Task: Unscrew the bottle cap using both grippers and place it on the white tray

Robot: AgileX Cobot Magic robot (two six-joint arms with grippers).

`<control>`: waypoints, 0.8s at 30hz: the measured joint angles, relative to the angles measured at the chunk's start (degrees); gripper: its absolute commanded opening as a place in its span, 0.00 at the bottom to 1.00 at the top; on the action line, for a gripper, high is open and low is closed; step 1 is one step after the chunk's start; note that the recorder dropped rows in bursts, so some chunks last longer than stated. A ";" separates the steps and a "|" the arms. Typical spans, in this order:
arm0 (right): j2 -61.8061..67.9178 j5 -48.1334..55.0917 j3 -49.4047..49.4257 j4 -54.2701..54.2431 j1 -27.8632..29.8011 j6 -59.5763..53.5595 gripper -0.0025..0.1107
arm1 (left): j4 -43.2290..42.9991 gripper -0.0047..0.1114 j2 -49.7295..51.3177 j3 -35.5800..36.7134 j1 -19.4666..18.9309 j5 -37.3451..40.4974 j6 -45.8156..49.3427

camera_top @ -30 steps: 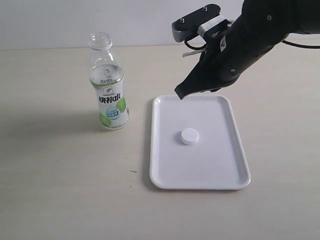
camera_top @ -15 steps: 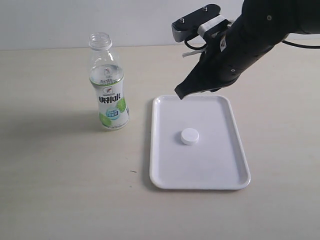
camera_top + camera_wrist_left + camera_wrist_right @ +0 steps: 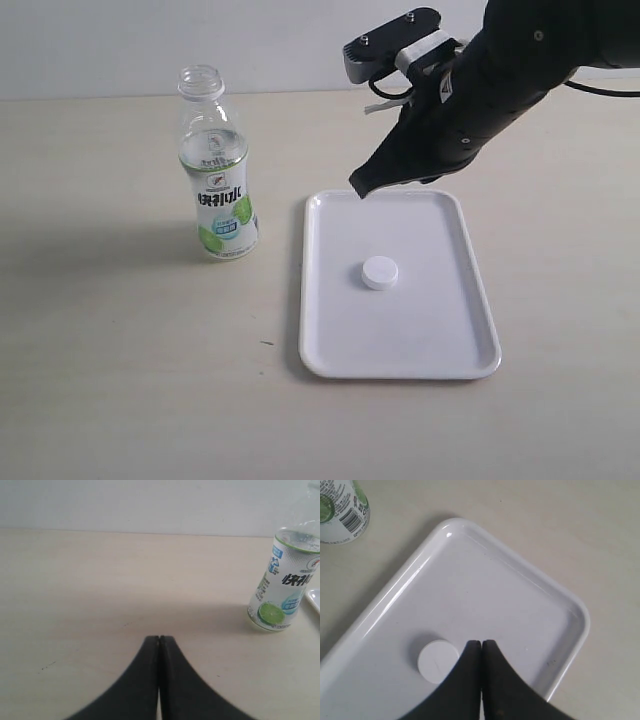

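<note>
Sitting on white tray [image 3: 440, 330], bottle cap [image 3: 380, 272] looks placed; R hand [image 3: 359, 186] & L hand [image 3: 159, 639] pinched together, empty. Next: retract R.

table [image 3: 120, 400]: pale wood grain | wall [image 3: 150, 40]: plain white | light: soft

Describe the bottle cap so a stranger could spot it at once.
Find the flat rectangular glossy white tray lying on the pale table, beside the small clear plastic bottle. Near its middle lies a small round white plastic cap, the only thing resting on it.
</note>
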State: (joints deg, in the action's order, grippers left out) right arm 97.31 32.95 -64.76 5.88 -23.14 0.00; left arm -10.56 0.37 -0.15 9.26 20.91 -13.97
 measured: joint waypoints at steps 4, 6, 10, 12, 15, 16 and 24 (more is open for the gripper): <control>-0.77 -0.80 1.80 2.09 0.00 0.00 0.02 | 0.00 0.04 0.00 0.00 0.00 0.00 0.00; -2.71 -1.78 4.57 5.27 0.00 0.37 0.02 | 0.00 0.04 0.00 0.00 0.00 0.00 0.00; -9.88 -5.11 11.65 14.04 0.00 6.45 0.02 | 0.00 0.04 0.00 0.00 0.00 0.00 0.00; -18.40 -6.64 18.85 23.42 0.16 15.49 0.02 | 0.00 0.04 0.00 0.00 0.00 0.00 0.00; -29.91 -7.05 27.88 31.10 2.94 27.85 0.02 | 0.00 0.04 0.00 0.00 0.00 0.00 0.00; -36.19 -7.33 32.00 32.49 5.81 34.28 0.02 | 0.00 0.04 0.00 0.00 0.00 0.00 0.00; -67.32 -23.05 49.60 34.29 27.54 43.31 0.02 | 0.00 0.04 0.00 0.00 0.00 0.05 0.00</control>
State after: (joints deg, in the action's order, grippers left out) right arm 29.99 9.90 -15.16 40.17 4.40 43.31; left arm -10.56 0.37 -0.15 9.26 20.96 -13.97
